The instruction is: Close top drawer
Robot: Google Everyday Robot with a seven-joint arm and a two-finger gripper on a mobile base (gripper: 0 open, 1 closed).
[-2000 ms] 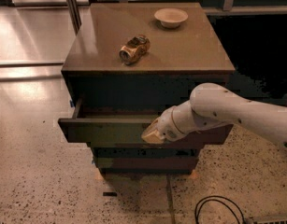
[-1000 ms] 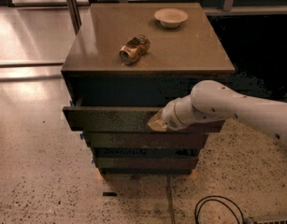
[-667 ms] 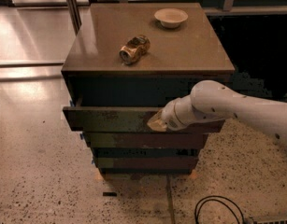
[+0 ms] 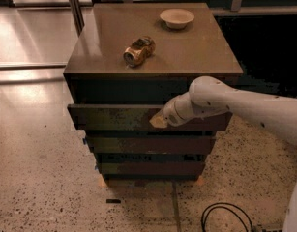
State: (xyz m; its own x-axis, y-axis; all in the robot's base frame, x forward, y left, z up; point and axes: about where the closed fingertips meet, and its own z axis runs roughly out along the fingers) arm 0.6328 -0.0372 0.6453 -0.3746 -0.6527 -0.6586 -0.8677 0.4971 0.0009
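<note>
The top drawer (image 4: 114,117) is a wide dark brown front with greenish worn patches. It stands out clearly from the cabinet (image 4: 153,88), forward of the two drawer fronts below. My gripper (image 4: 158,122) is at the end of the white arm that reaches in from the right. Its tip presses against the drawer front, right of the middle.
On the cabinet top lie a crushed gold can (image 4: 138,50) on its side and a small white bowl (image 4: 176,18) at the back. A black cable (image 4: 225,216) loops on the speckled floor at the front right. A metal post (image 4: 74,6) stands behind the cabinet's left corner.
The drawer has slid in, from well pulled out to partly open. My gripper has moved in with it, staying against the front.
</note>
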